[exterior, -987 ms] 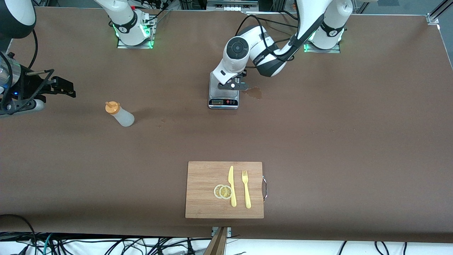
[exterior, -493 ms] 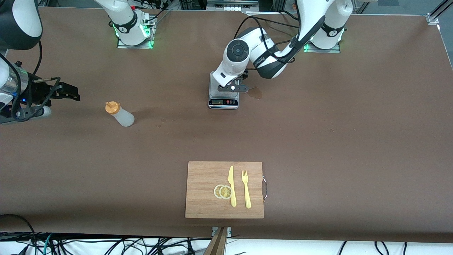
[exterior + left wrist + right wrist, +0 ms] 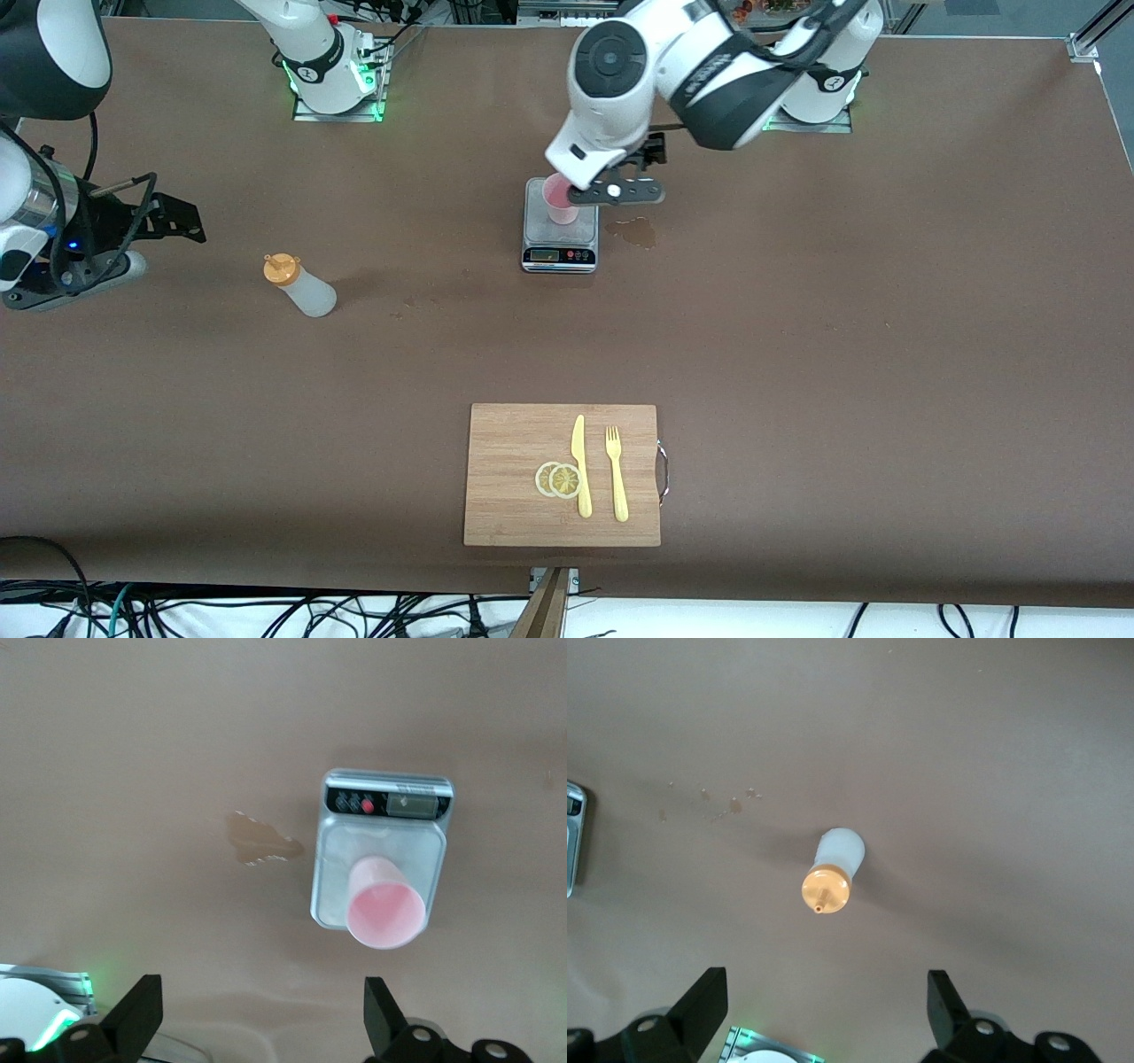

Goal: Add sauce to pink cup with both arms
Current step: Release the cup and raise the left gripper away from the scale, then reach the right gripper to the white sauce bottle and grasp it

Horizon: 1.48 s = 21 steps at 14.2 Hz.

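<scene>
The pink cup (image 3: 558, 199) stands upright on the plate of a small scale (image 3: 560, 235); it also shows in the left wrist view (image 3: 384, 912). My left gripper (image 3: 651, 151) is open and empty, raised above the table beside the scale, toward the arm bases (image 3: 261, 1019). The sauce bottle (image 3: 299, 285), whitish with an orange nozzle cap, stands on the table toward the right arm's end (image 3: 833, 870). My right gripper (image 3: 182, 221) is open and empty, in the air beside the bottle and apart from it (image 3: 824, 1010).
A brown spill stain (image 3: 633, 232) lies beside the scale (image 3: 341, 868). A wooden cutting board (image 3: 505, 478) with a yellow knife (image 3: 580, 465), a fork (image 3: 616, 474) and lemon slices (image 3: 558, 479) lies near the front edge.
My left arm has risen off the scale, and the pink cup now shows standing on it. My right gripper has shifted a little toward the bottle.
</scene>
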### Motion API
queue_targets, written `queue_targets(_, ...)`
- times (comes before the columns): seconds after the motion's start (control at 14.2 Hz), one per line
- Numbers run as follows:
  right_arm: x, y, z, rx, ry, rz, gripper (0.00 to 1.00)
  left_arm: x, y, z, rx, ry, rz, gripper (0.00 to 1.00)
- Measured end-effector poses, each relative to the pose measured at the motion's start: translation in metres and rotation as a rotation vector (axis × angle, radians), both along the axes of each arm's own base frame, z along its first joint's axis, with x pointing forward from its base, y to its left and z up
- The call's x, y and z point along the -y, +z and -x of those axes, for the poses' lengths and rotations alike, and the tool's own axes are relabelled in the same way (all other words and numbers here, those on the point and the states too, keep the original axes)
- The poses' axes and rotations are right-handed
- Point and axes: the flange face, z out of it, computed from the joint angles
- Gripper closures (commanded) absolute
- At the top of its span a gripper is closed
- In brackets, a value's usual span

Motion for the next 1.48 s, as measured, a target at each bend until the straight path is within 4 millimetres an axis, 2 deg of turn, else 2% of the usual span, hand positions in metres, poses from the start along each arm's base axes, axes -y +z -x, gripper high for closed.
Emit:
queue_targets(0.21,-0.006,-0.001,0.002,-0.010,0.085,-0.054,0.00,-0.066,0.020,-0.050,0.000,0.004,0.031,0.00)
queue_targets(0.35,-0.007,-0.006,0.000,0.001,0.149,-0.083,0.00,-0.107,0.031,-0.074,0.016,-0.027,0.064,0.00)
queue_targets(0.49,-0.006,-0.023,-0.002,0.044,0.268,-0.113,0.00,-0.142,0.044,-0.085,0.033,-0.090,0.071,0.00)
queue_targets(0.63,-0.001,-0.045,0.005,0.080,0.376,-0.179,0.00,-0.189,0.062,-0.099,0.071,-0.144,0.070,0.00)
queue_targets(0.92,0.027,-0.080,0.021,0.127,0.520,-0.358,0.00,-0.304,0.104,-0.117,0.176,-0.151,0.051,0.00)
queue_targets(1.06,0.047,-0.098,0.027,0.149,0.562,-0.424,0.00,-0.344,0.103,-0.116,0.205,-0.110,0.043,0.00)
queue_targets(1.13,0.059,-0.107,0.030,0.159,0.581,-0.446,0.00,-0.355,0.102,-0.114,0.217,-0.094,0.041,0.00)
queue_targets(1.27,0.079,-0.128,0.035,0.183,0.636,-0.501,0.00,-0.357,0.104,-0.107,0.227,-0.091,0.040,0.00)
queue_targets(1.48,0.091,-0.155,0.035,0.220,0.731,-0.587,0.00,-0.356,0.109,-0.099,0.219,-0.095,0.039,0.00)
